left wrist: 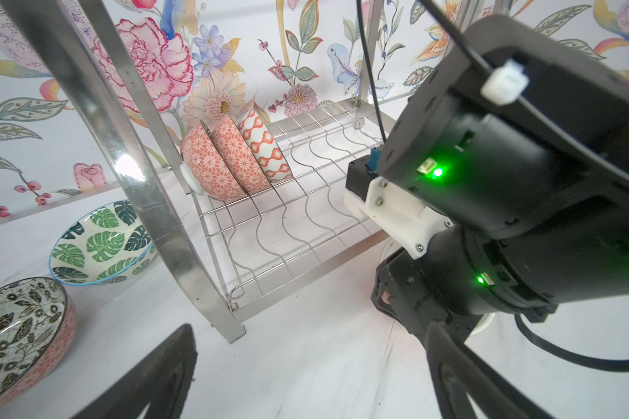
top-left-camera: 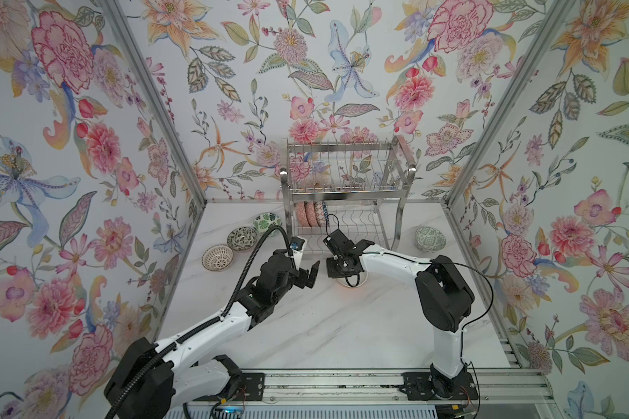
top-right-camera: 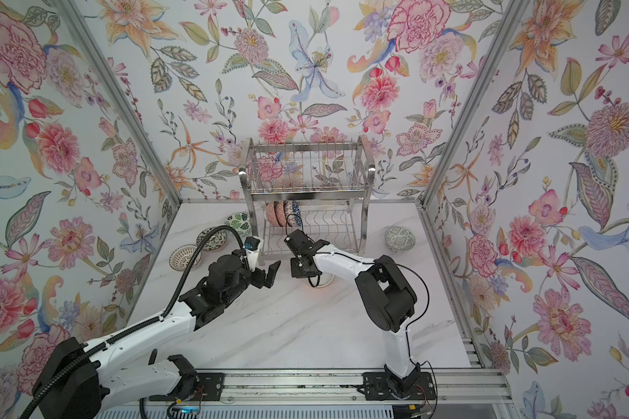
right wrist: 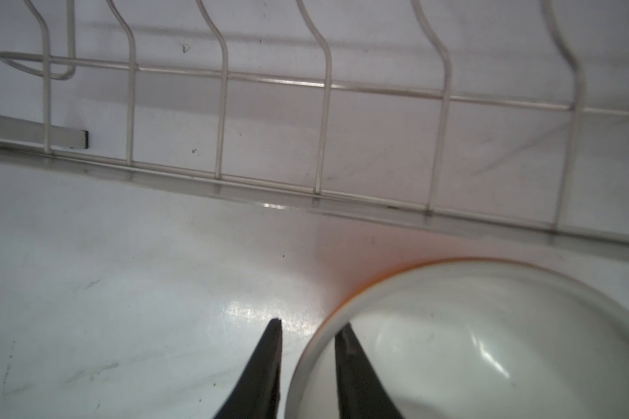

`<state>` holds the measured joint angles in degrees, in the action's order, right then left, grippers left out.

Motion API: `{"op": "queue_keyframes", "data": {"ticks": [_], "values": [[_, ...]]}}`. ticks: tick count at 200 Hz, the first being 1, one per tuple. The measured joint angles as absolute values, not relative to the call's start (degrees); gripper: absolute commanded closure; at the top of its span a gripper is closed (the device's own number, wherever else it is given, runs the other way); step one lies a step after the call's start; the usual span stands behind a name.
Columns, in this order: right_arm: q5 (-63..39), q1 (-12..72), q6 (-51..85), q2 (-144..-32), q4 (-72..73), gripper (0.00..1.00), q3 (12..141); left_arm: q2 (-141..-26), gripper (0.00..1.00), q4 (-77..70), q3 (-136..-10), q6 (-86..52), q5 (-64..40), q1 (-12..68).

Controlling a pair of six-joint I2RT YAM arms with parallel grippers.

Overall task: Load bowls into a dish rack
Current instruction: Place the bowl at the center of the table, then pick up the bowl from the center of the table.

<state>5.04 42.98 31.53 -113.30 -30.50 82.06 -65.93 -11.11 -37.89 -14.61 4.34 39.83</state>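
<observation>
Right end effector [right wrist: 312, 323]: its black fingers [right wrist: 269, 366] stand astride the rim of a white round ceramic bowl with an orange outside [right wrist: 487, 344], one outside the wall and one inside. The jaws are narrowly apart. They do not pinch the rim yet. This white bowl sits upright on the white marble-pattern table [top-left-camera: 324, 326], just in front of the lower front bar of the shiny two-tier stainless steel wire dish rack [right wrist: 305, 197]. In both top views it is largely hidden under the right wrist.

Left end effector [top-left-camera: 310, 275]: jaws spread wide and clear of every bowl. It hangs above the table beside the right wrist, near the rack's left leg.

Dish rack [top-left-camera: 347, 197]: stands at the back of the table against the floral wall. At the left end of the lower tier, three round bowls rest on edge in the wavy wires, touching one another:
- a first salmon-pink patterned bowl [left wrist: 211, 163]
- a second salmon-pink patterned bowl [left wrist: 236, 156]
- an orange-and-white lattice bowl [left wrist: 266, 148]

Table, left of the rack: three upright round bowls in a slanting row.
- The green-leaf bowl with a blue rim [left wrist: 102, 246] is nearest the left leg.
- The black-and-white floral bowl with a pinkish outside [left wrist: 15, 326] comes next.
- The cream bowl with dark radial lines [top-left-camera: 217, 257] is farthest out.

Table, right of the rack: a pale green patterned bowl [top-left-camera: 430, 238], upright and well apart from the others.
</observation>
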Motion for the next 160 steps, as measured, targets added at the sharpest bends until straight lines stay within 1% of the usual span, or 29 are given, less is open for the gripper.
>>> {"op": "queue_keyframes", "data": {"ticks": [24, 48, 62, 89, 123, 160], "values": [[5.10, 42.98, 31.57, -113.30, -30.48, 0.81, 81.89, -65.58, 0.01, -10.02, -37.89, -14.61, 2.76, 39.79], [5.17, 43.16, 31.46, -113.14, -31.18, 0.88, 81.54, -65.21, 0.01, -9.37, -37.74, -14.61, 1.61, 39.79], [5.72, 43.44, 31.22, -112.79, -31.66, 0.94, 81.47, -64.84, 0.01, -8.80, -37.50, -14.59, 1.41, 39.79], [5.87, 43.42, 30.79, -111.72, -31.64, 1.00, 80.75, -64.49, 0.01, -7.66, -37.41, -14.17, 1.19, 39.79], [5.76, 43.07, 30.70, -109.27, -31.75, 1.00, 79.70, -64.49, 0.01, -6.50, -37.34, -13.26, 1.50, 39.79], [2.79, 42.48, 30.70, -106.30, -31.31, 1.00, 78.02, -63.81, 0.01, -6.57, -35.92, -12.80, 3.86, 39.75]]}}
